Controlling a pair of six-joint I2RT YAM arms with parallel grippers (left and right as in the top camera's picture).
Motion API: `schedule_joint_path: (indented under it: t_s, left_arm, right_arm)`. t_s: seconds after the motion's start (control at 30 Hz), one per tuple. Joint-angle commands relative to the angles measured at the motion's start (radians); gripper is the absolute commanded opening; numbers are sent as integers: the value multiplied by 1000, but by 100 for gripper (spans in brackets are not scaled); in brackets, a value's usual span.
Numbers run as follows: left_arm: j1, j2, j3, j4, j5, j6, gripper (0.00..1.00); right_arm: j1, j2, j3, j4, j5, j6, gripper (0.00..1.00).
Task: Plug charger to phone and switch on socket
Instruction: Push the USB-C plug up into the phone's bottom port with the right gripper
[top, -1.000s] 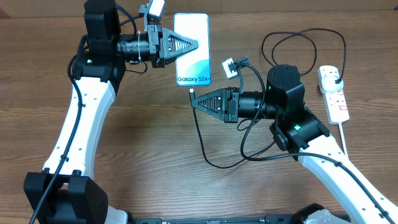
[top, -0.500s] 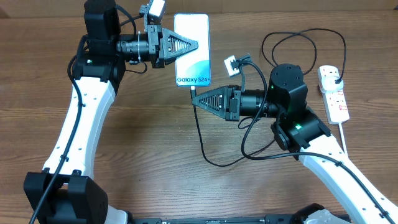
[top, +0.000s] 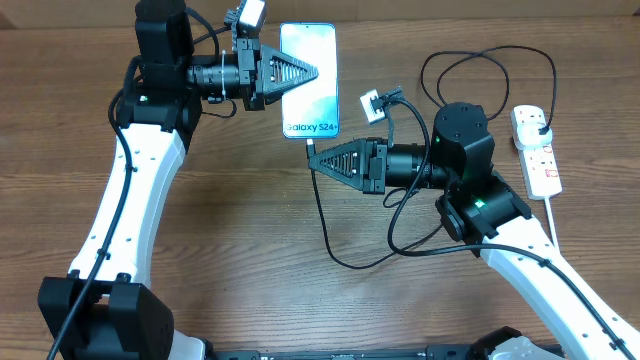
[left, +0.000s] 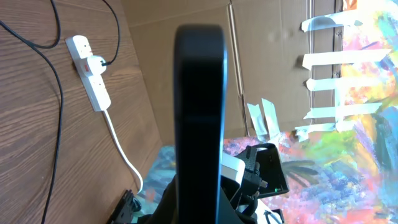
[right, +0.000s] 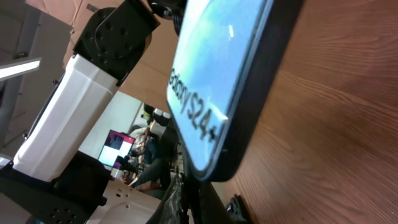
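Observation:
My left gripper (top: 316, 70) is shut on the phone (top: 312, 100), which has a light blue screen with "Galaxy S24+" near its lower short edge. In the left wrist view the phone (left: 200, 93) stands edge-on between my fingers. My right gripper (top: 312, 160) is shut on the connector end of the charger (top: 322, 215), just below the phone's lower edge. In the right wrist view the phone (right: 217, 68) looms large right above my fingers (right: 196, 202). The charger's white plug (top: 541, 125) sits in the white socket (top: 540, 165), which also shows in the left wrist view (left: 93, 71).
The black cable loops on the table in front of the right arm and arcs back behind it to the socket. The socket's thick white cord (top: 553, 218) runs toward the front right. A cardboard wall stands beyond the table's far edge.
My right gripper has moved slightly up and right with the connector, closer to the phone's lower edge. The left gripper has kept the phone almost still.

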Motion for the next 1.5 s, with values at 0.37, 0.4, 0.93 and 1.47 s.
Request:
schedule_joint_path:
  t_s: [0.37,0.4,0.93,1.47]
  left_arm:
    - [17,-12,8,11,29,-13,4]
    - [18,-12,8,11,33,-13,4]
    - [18,-12,8,23,43,-13,4]
    - [18,-12,8,37,59,13,4]
  right_arm:
    - [-5,1,7,21,11,23,4]
    - [-5,1,7,21,14,23,4]
    - [-5,1,7,24,67,76,4]
    - [-5,1,7,32,163,124,4]
